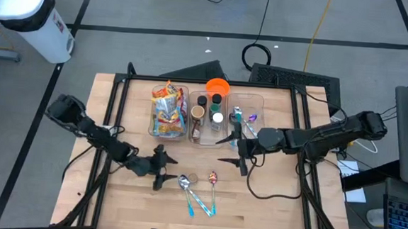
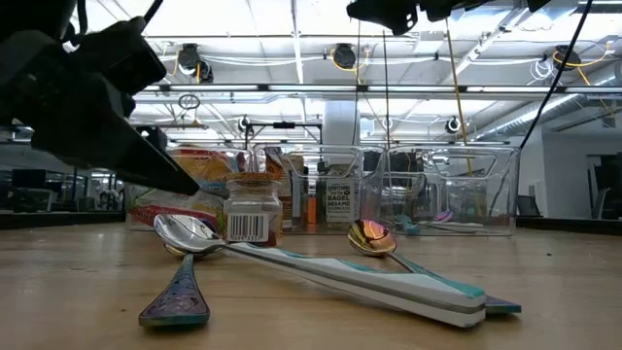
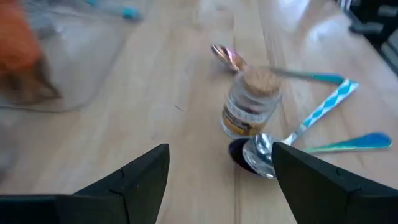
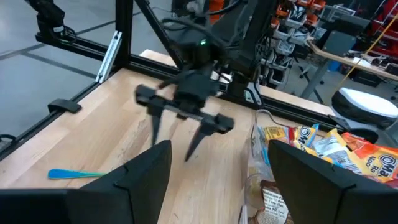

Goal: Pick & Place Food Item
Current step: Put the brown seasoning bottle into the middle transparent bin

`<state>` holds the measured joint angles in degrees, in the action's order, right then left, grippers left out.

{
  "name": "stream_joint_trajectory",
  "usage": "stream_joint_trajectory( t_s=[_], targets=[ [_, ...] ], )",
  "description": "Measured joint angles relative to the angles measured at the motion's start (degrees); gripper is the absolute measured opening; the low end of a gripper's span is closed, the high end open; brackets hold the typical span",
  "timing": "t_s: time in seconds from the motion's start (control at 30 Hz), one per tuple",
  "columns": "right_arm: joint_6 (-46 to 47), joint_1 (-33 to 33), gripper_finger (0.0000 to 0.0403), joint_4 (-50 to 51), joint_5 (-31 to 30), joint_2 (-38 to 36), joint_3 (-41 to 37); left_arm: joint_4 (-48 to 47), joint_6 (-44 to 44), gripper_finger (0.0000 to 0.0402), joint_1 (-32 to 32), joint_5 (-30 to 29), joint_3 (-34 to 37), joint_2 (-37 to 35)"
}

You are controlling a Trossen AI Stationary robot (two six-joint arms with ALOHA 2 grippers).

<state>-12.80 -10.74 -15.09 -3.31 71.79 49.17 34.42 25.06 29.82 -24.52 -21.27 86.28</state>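
Observation:
A small clear spice jar [image 3: 250, 104] with a cork-coloured lid stands upright on the wooden table, among three spoons [image 1: 199, 192]; in the low view the jar [image 2: 251, 210] rests on its base behind a spoon bowl. My left gripper [image 1: 168, 170] is low over the table just left of the jar, open, with the jar ahead of its fingers [image 3: 149, 167]. My right gripper [image 1: 222, 150] hangs open higher up, in front of the clear bins, holding nothing.
Three clear bins stand side by side at the back: one with snack packets [image 1: 167, 111], one with spice jars [image 1: 207, 117], one with utensils [image 1: 245, 118]. An orange bowl [image 1: 218, 87] sits behind them. Bare wood lies toward the table's near edge.

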Motion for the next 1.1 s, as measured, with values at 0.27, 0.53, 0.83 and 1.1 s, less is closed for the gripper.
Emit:
stream_joint_trajectory(
  t_s=[0.27, 0.53, 0.83, 1.1],
  targets=[
    [-0.11, 0.00, 0.0256, 0.11, 0.05, 0.00, 0.00, 0.66, -10.26, 0.0285, -0.57, 1.02, -8.63, 12.51],
    [-0.11, 0.00, 0.0256, 0.13, 0.11, 0.00, 0.00, -3.04, -13.91, 0.0285, -2.06, 3.61, -16.07, 17.78],
    [0.04, 0.00, 0.0255, 0.28, 0.13, 0.00, 0.00, -3.29, -13.27, 0.0285, -4.51, 7.04, -16.88, 19.02],
    [5.93, -0.43, 0.0256, 0.17, 0.12, 2.78, 0.02, -3.35, -11.40, 0.0265, -6.48, 9.51, -16.88, 18.99]
  ],
)
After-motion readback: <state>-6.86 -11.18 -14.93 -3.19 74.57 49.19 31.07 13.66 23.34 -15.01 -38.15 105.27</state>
